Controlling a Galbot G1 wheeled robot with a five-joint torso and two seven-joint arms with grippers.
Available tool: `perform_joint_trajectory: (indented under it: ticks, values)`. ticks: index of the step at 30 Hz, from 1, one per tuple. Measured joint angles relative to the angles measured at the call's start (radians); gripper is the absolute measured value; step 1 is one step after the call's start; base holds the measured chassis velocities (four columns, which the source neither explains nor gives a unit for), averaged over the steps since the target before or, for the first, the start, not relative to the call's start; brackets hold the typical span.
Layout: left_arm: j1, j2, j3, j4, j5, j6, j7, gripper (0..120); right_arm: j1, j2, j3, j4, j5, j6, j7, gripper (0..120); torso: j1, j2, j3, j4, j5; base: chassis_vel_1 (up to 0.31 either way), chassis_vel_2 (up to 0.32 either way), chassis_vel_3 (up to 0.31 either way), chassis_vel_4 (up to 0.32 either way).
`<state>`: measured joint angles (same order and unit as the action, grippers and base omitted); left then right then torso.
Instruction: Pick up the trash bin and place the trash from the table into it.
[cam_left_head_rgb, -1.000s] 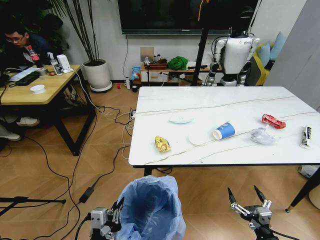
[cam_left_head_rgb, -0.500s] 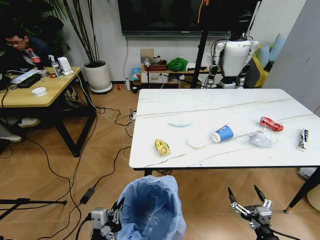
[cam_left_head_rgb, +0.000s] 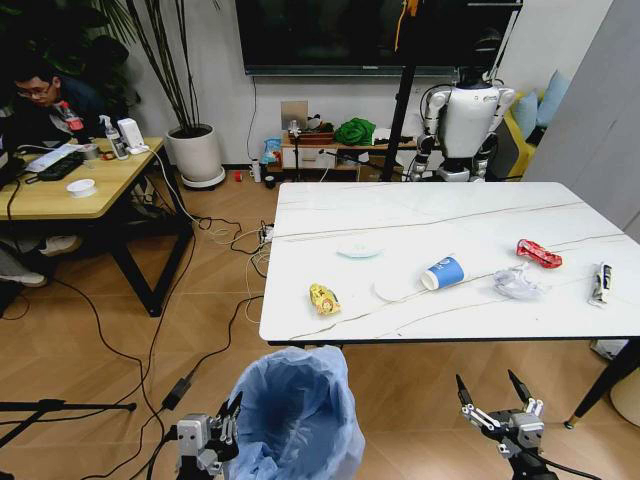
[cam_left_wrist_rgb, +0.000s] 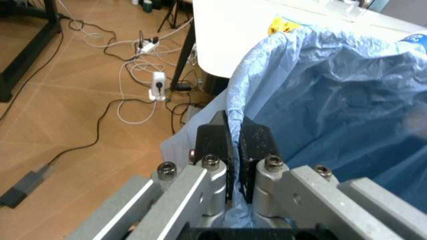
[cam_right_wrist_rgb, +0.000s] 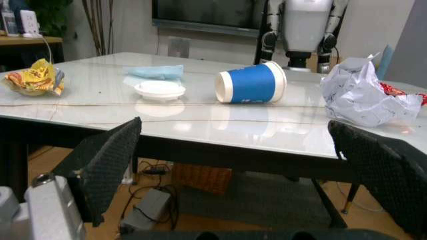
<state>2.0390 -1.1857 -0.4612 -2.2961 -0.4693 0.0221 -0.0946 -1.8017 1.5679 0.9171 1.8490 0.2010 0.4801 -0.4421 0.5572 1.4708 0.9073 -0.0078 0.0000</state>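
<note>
Holding the trash bin (cam_left_head_rgb: 297, 415) by its rim, the left gripper (cam_left_head_rgb: 228, 432) sits low at the robot's left, its fingers (cam_left_wrist_rgb: 215, 141) clenched on the frilly light-blue bag liner and the bin wall beneath it (the left wrist view shows the two black pads pinched together over the plastic). Such a rim grasp likely keeps the bin's mouth open and upward, ready to receive litter. The bin hangs in front of the robot, just short of the near edge of the bench (cam_left_head_rgb: 440, 215).

On the marble-look bench the trash lies spread left to right: a yellow snack packet (cam_left_head_rgb: 324, 298) near the front edge, a folded pale-blue cloth or mask farther back, a white round lid (cam_left_head_rgb: 393, 289), a blue-and-white paper cup (cam_left_head_rgb: 443, 272) on its side, crumpled clear film (cam_left_head_rgb: 516, 283), a red wrapper (cam_left_head_rgb: 539, 254) and a black-and-white sachet (cam_left_head_rgb: 600, 283).

At the right, the right gripper (cam_left_head_rgb: 495, 397) hovers below bench height with its fingers (cam_right_wrist_rgb: 105, 165) spread wide and empty, apparently free to collect the litter.
</note>
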Motion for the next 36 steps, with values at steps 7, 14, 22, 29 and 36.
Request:
perform_joint_trajectory:
  ticks: [7,14,22,29,36]
  values:
    - [0.006,0.001,0.003,-0.011,0.011,-0.002,-0.014,0,-0.003,-0.002,0.001,0.003,0.000,0.000,0.000,100,0.001,0.001,0.001,0.0000,0.0000,0.000,0.000,0.000,0.000]
    - [-0.001,-0.004,-0.004,-0.013,0.041,-0.006,-0.010,0,-0.020,-0.012,-0.001,0.023,0.000,0.006,0.000,100,-0.002,-0.004,-0.002,0.0000,0.0002,0.000,0.000,0.000,0.000]
    - [0.034,-0.012,0.010,-0.044,-0.006,0.037,-0.008,0,-0.079,-0.135,-0.002,0.113,0.054,-0.014,0.087,100,-0.003,-0.007,-0.004,-0.0002,0.0003,0.000,0.000,0.000,0.000]
    - [0.061,0.001,0.013,-0.023,-0.026,0.049,0.005,0,-0.100,-0.282,-0.011,0.251,0.159,-0.144,0.114,100,-0.004,-0.010,-0.005,-0.0001,0.0001,0.000,0.000,0.000,0.000]
    - [0.078,0.011,0.017,-0.015,-0.028,0.055,0.014,0,-0.057,-0.539,-0.044,0.305,0.239,-0.247,0.107,100,-0.005,-0.012,-0.006,0.0001,0.0002,0.000,0.000,0.000,0.000]
